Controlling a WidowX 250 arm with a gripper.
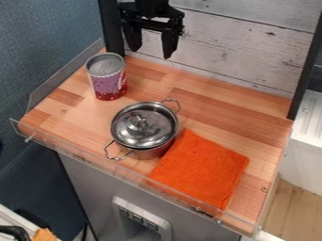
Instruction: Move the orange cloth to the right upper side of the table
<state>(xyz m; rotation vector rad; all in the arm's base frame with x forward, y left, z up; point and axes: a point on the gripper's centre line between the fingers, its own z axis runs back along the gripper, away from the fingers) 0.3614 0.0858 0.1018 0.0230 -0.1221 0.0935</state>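
Orange cloth (200, 168) lies to the near right of the pot (144, 127), so the hand (150, 53), spread wide beyond it, should pinch mid-fabric (clear of the pot) and lift before carrying.

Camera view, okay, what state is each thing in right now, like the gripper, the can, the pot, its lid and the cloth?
Gripper: open, holding nothing, above the table's back side
Can: upright, top looks sealed
Pot: upright, covered
Lid: on the pot
Orange cloth: lying flat, near the front edge
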